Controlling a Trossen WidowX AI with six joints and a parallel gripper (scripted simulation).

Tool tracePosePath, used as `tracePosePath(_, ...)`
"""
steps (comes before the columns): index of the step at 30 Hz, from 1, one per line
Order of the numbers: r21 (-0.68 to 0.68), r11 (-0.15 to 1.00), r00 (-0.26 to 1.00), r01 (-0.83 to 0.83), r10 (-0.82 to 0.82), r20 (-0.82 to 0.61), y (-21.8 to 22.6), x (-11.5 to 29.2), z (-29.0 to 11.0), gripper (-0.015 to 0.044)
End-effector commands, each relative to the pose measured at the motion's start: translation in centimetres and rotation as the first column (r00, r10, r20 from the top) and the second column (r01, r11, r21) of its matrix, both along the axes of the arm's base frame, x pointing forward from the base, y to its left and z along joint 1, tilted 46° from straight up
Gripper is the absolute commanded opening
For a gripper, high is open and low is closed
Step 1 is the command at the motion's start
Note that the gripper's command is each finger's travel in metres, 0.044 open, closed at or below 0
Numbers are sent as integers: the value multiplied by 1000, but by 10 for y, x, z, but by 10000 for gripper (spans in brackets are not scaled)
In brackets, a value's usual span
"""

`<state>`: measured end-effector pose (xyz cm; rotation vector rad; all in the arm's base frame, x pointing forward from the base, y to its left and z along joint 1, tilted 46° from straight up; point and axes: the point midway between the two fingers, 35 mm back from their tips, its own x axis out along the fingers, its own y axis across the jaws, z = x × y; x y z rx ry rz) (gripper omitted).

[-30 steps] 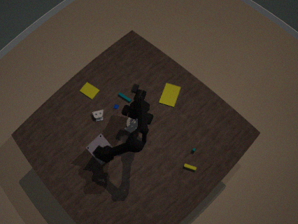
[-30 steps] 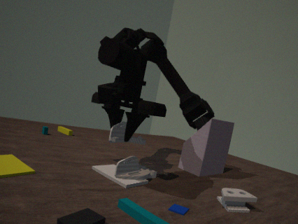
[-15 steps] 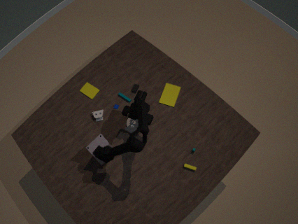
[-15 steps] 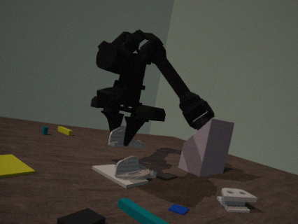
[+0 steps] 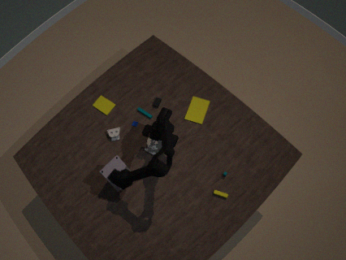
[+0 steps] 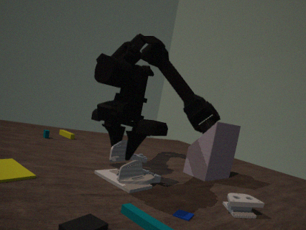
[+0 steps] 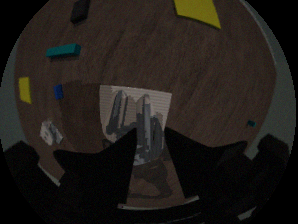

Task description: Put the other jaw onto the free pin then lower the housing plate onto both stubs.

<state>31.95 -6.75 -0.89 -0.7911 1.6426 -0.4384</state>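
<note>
The base (image 6: 108, 174) (image 7: 163, 97) is a pale flat plate on the table. One grey jaw (image 6: 130, 172) (image 7: 117, 112) with an upright fin sits on it. My gripper (image 6: 122, 150) (image 7: 151, 130) is shut on the other grey jaw (image 6: 116, 154) (image 7: 146, 112) by its upright fin. In the wrist view the held jaw is beside the seated one, over the base. In the exterior view it appears behind the seated jaw and above the base's level. The free pin and the gear teeth contact are hidden. The white housing plate (image 5: 114, 132) (image 6: 244, 198) (image 7: 49, 132) rests on a small stand, away from the base.
A pale pink block (image 5: 113, 166) (image 6: 225, 154) stands by the arm's base. A teal bar (image 5: 144, 112) (image 6: 141, 217) (image 7: 63, 50), a blue tile (image 5: 135, 123) (image 6: 183, 215), a dark block (image 5: 157, 101) (image 6: 84, 223) and yellow plates (image 5: 104, 105) (image 5: 197, 110) lie around.
</note>
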Motion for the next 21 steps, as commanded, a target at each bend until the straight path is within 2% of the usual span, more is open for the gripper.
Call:
tracePosePath(1, -4, 1000, 1000, -2, 2, -3, -5, -1, -4, 134)
tracePosePath(21, -5, 1000, 1000, -3, 3, -4, -12, -2, -11, 134)
